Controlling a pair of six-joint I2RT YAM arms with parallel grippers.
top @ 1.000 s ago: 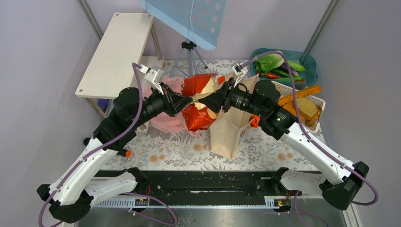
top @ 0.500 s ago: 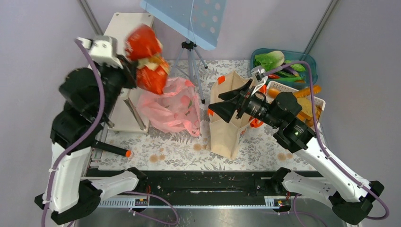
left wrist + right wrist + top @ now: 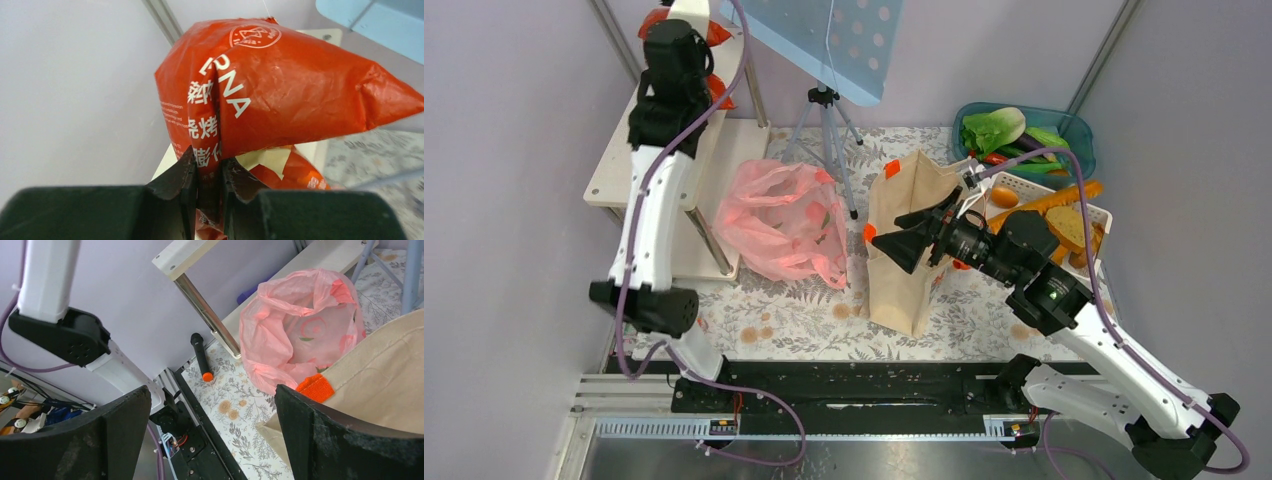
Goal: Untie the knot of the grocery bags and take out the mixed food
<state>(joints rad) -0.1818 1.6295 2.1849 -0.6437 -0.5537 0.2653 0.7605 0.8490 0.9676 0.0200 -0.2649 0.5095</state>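
The pink grocery bag (image 3: 779, 220) lies crumpled and open on the floral mat, left of the beige tote (image 3: 914, 250); it also shows in the right wrist view (image 3: 295, 335). My left gripper (image 3: 209, 161) is shut on a fold of a red snack packet (image 3: 280, 85), held high at the far left over the white bench, where the packet (image 3: 716, 35) peeks out beside the left arm. My right gripper (image 3: 904, 238) hangs over the tote, jaws wide open and empty (image 3: 211, 390). Mixed food lies at the right: a leafy vegetable (image 3: 994, 128) and bread (image 3: 1069, 228).
A white bench (image 3: 624, 150) stands at the left. A tripod (image 3: 824, 110) carries a blue perforated board (image 3: 824, 35) behind the bags. A teal basin (image 3: 1079, 140) and a white basket (image 3: 1104, 215) hold the food. A black microphone with an orange tip (image 3: 200, 357) lies near the bench leg.
The right gripper let go of the red packet, opened wide and drew back over the tote. The left arm swung the packet from above the pink bag up to the far left.
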